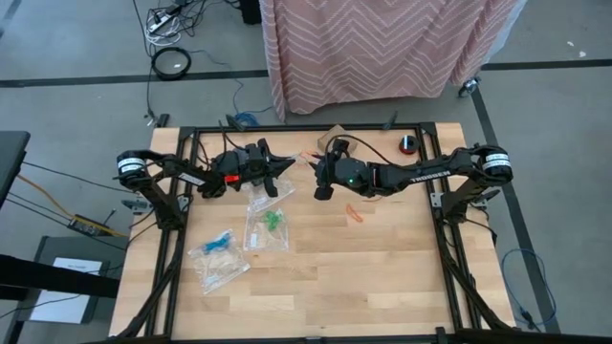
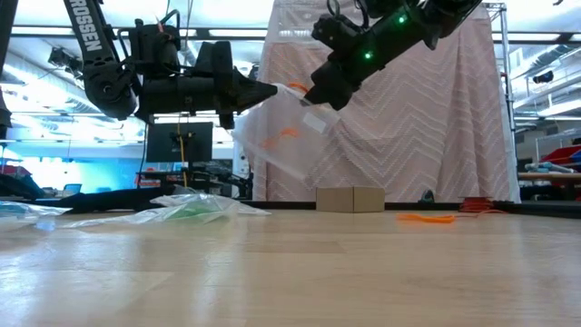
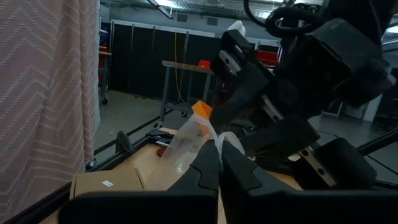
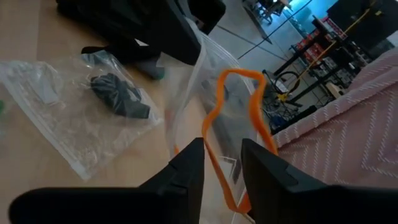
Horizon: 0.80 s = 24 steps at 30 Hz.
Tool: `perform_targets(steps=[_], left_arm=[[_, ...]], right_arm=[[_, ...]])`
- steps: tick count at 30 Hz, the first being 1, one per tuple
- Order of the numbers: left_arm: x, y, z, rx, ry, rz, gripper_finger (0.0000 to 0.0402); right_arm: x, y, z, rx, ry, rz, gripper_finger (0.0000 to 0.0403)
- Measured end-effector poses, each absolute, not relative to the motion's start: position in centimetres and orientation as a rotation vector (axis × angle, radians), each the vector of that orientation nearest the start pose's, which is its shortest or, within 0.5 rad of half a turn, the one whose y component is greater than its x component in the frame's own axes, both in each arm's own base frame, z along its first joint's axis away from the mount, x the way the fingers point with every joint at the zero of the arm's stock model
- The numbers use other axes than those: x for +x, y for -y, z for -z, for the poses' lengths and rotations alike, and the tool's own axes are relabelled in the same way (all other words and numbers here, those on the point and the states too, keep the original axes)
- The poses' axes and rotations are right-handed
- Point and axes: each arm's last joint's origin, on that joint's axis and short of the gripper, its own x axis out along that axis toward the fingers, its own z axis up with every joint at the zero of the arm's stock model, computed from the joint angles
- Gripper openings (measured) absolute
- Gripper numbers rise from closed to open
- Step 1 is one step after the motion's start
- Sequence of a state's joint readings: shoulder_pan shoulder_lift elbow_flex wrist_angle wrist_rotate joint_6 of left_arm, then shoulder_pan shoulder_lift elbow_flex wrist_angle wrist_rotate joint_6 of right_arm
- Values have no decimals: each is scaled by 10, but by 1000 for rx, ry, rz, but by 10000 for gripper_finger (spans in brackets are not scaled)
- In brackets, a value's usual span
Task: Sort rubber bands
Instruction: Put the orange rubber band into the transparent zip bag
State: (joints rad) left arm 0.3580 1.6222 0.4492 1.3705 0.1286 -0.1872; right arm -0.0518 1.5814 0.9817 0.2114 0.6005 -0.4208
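My left gripper (image 2: 272,91) is shut on a clear zip bag (image 2: 283,138) that hangs in the air over the table's far middle, with orange rubber bands (image 2: 289,133) inside it. My right gripper (image 4: 222,158) stands open at the bag's mouth, coming from the right. An orange rubber band (image 4: 239,72) loops over the bag's opening and runs down between the right fingers. More orange bands (image 1: 354,212) lie loose on the table to the right. My left gripper pinches the bag's top edge (image 3: 200,138) between its two fingers, coming level from the table's left. The bag hangs below the fingers, clear of the table. My right gripper has the orange band's lower part (image 4: 211,163) between its open fingers; whether a finger touches it I cannot tell.
Three clear bags lie on the table's left half: one with black bands (image 4: 115,93), one with green (image 1: 270,224), one with blue (image 1: 218,244). A small cardboard box (image 2: 349,198) and a red-and-black object (image 1: 408,145) sit at the far edge.
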Motion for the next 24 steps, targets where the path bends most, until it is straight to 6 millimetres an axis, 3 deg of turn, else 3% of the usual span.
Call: perform_targets(steps=[17, 24], left_arm=[[261, -94, -186, -133, 246, -229, 6], [261, -95, -186, -139, 240, -238, 6]], right_arm=[[321, 7, -279, -513, -435, 522, 99], [289, -10, -314, -476, -357, 483, 99]])
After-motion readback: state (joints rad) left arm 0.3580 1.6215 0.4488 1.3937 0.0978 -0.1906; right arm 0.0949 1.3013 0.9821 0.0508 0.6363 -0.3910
